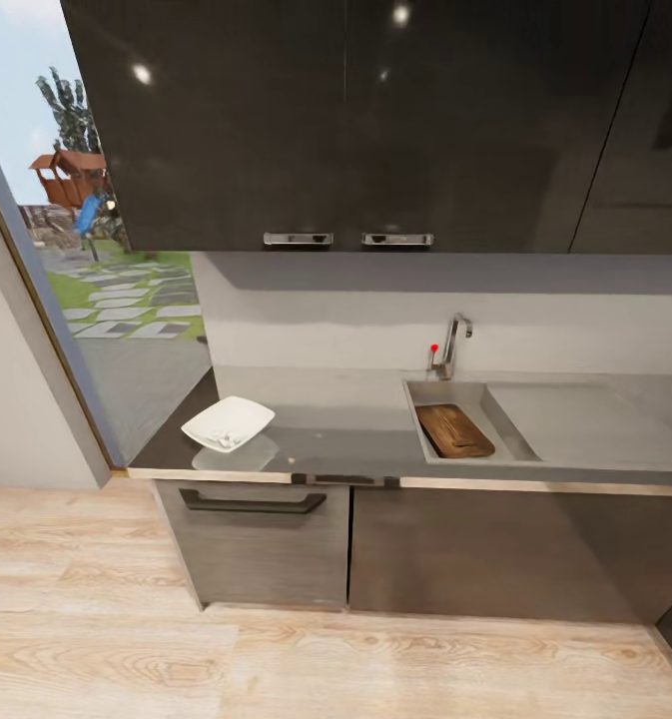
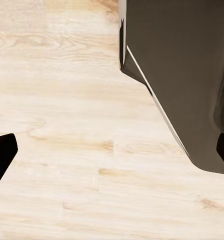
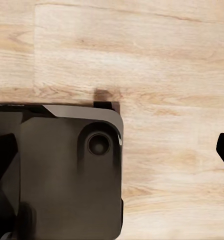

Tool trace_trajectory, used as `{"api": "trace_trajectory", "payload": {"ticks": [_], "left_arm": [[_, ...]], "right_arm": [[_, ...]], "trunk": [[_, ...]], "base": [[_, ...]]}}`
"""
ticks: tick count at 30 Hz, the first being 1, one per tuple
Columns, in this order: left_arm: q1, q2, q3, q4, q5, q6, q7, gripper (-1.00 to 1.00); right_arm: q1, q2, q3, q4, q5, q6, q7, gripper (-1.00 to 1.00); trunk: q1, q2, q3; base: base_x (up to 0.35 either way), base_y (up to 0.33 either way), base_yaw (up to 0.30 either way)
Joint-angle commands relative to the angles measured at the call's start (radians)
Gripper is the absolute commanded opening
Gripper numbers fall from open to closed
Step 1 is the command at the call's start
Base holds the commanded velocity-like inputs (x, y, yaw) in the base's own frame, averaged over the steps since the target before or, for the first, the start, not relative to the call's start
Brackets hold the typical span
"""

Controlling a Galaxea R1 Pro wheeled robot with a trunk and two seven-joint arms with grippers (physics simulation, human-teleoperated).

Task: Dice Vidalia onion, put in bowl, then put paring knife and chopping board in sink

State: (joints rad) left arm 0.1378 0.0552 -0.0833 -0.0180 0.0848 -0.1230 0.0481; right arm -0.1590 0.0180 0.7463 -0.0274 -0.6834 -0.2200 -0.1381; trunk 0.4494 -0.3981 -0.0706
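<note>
In the head view the dark-brown chopping board (image 1: 454,430) lies inside the grey sink (image 1: 422,423), below the chrome tap (image 1: 454,346) with its red knob. The white squarish bowl (image 1: 228,422) stands at the left end of the glossy grey countertop (image 1: 345,439) and holds a few small pale pieces. The paring knife is out of view. My left gripper (image 2: 112,152) hangs open over the wooden floor, fingertips (image 2: 2,155) far apart. My right gripper (image 3: 114,150) is open too, above the robot's dark base (image 3: 57,170).
Dark glossy wall cabinets (image 1: 375,120) hang over the counter. Grey base cabinets with a drawer handle (image 1: 253,502) stand below it. A large window (image 1: 116,300) onto a garden is at the left. Light wooden floor (image 1: 276,659) lies between me and the counter.
</note>
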Motion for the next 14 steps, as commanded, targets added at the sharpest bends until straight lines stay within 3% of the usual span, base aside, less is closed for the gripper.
{"api": "trace_trajectory", "payload": {"ticks": [1,14], "left_arm": [[0.000,0.000,-0.009,-0.002,0.009,-0.001,0.003,1.00],[0.000,0.000,-0.009,-0.002,0.009,-0.001,0.003,1.00]], "right_arm": [[-0.001,0.000,0.008,0.001,-0.007,-0.002,-0.004,1.00],[-0.001,0.000,0.008,0.000,-0.007,-0.002,-0.003,1.00]], "trunk": [[0.001,-0.002,-0.002],[0.001,-0.002,-0.002]], "base": [[0.000,0.000,0.000],[0.000,0.000,0.000]]}}
